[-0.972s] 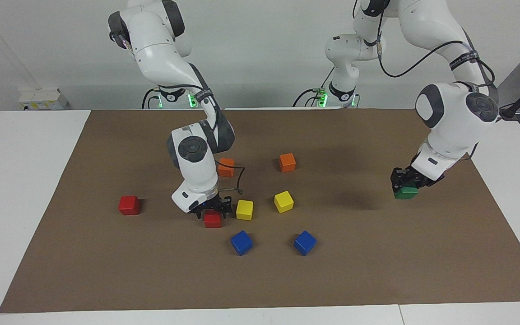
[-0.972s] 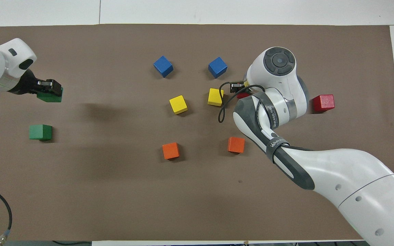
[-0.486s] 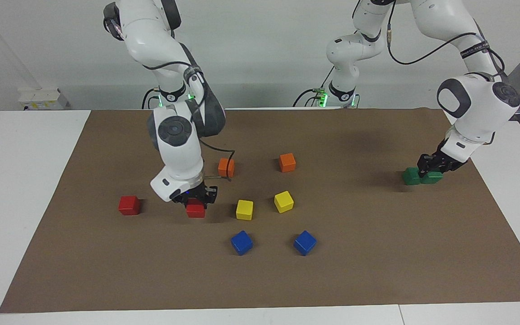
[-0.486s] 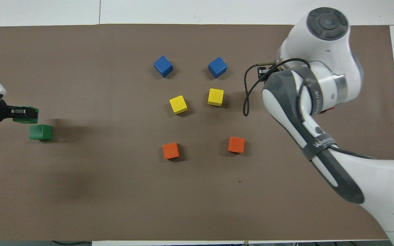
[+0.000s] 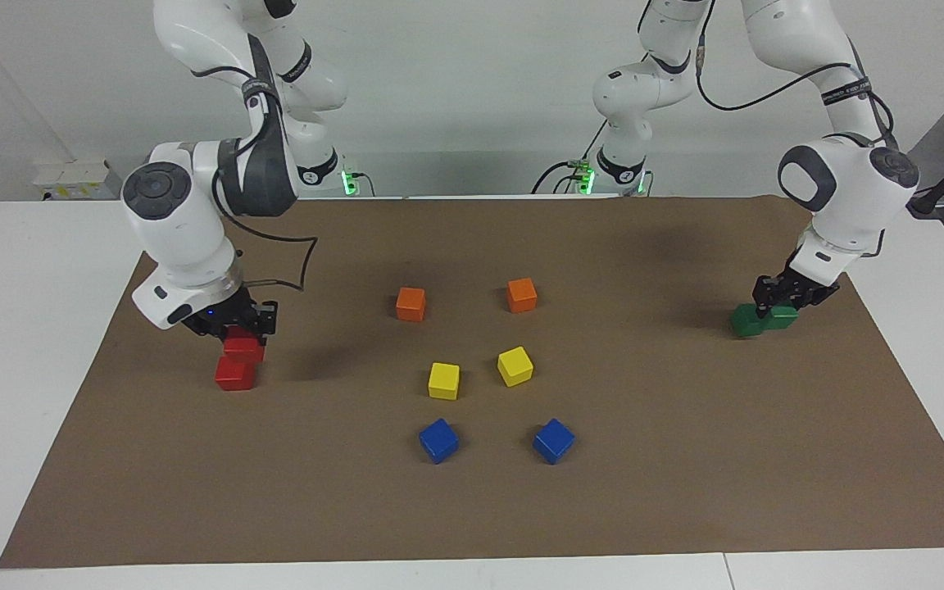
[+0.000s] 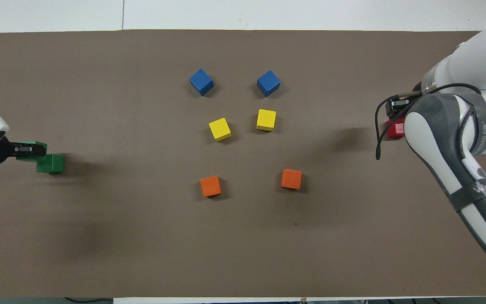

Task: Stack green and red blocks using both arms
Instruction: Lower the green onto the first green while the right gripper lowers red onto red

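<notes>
My right gripper (image 5: 241, 331) is shut on a red block (image 5: 243, 348) and holds it over the second red block (image 5: 234, 375); I cannot tell whether they touch. Overhead, red (image 6: 395, 128) shows only partly under the right arm. My left gripper (image 5: 783, 303) is shut on a green block (image 5: 785, 316), held low beside the second green block (image 5: 746, 321), which rests on the mat. In the overhead view the left gripper (image 6: 25, 148) and its held green block (image 6: 34, 148) overlap a corner of the resting green block (image 6: 51, 164).
Two orange cubes (image 5: 410, 304) (image 5: 522, 295), two yellow cubes (image 5: 444, 381) (image 5: 515, 366) and two blue cubes (image 5: 438, 440) (image 5: 554, 441) lie in the middle of the brown mat (image 5: 472, 508). White table borders the mat on all sides.
The right gripper has carried its red block from beside the yellow cube to above the second red block. The left gripper has brought its green block toward the robots, next to the resting green block.
</notes>
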`<state>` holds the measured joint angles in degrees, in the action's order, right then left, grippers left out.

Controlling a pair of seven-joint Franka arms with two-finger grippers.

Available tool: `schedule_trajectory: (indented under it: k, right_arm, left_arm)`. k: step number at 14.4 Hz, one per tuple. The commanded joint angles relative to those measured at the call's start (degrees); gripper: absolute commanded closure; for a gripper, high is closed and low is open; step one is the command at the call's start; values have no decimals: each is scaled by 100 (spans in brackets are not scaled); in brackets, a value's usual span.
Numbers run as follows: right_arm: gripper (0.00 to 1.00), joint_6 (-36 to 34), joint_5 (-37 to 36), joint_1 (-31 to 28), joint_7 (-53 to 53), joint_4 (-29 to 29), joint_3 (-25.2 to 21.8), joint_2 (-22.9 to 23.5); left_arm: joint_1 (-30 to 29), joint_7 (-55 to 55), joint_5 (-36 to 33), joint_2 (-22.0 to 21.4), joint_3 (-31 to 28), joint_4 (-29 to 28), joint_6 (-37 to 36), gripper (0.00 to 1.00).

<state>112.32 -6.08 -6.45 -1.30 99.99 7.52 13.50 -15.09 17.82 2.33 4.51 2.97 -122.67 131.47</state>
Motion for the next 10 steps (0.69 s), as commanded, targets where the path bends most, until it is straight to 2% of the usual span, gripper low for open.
schedule_trajectory:
  k: [1,5,10]
  right_arm:
    - [100,553,326,-383,568,678,65,-339]
    - [100,1090,327,-603,772,1022,65,-427]
    - [100,1713,336,-612,763,1469,65,-497]
  left_arm:
    - [-91,126,197,-327,54,-547,423,100]
    - [-91,108,206,-371,54,-644,468,100]
    - [-91,126,206,-415,54,-776,555,100]
